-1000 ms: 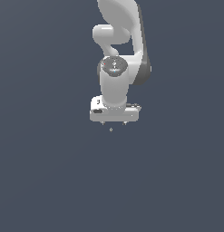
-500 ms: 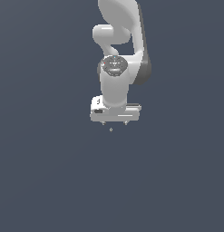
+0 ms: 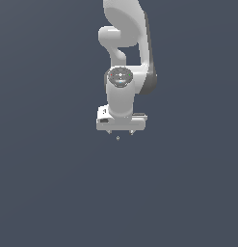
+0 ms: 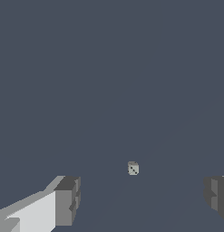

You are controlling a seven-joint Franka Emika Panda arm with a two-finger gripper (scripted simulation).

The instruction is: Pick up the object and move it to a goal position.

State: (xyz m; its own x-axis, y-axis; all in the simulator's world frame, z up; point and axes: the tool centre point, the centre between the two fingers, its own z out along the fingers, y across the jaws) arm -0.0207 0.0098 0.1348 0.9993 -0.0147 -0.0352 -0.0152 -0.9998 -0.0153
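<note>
Directly beneath the gripper (image 3: pixel 120 133), just below centre of the exterior frame: the object (image 3: pixel 117 138), a tiny pale speck, set slightly toward the frame's left of the midpoint between the two fingertips. Apart from both fingers, not touching either. In the wrist frame, the object (image 4: pixel 133 168) showing as a small pale cube with dark dots, low and right of centre, between the two fingers (image 4: pixel 68 200) and somewhat nearer the one in the lower left corner than the one at the right edge. Gripper spread wide, holding nothing. No long axis to speak of on a thing this compact. Probably a straight descent next, with a slight sideways correction to centre the cube before closing.
</note>
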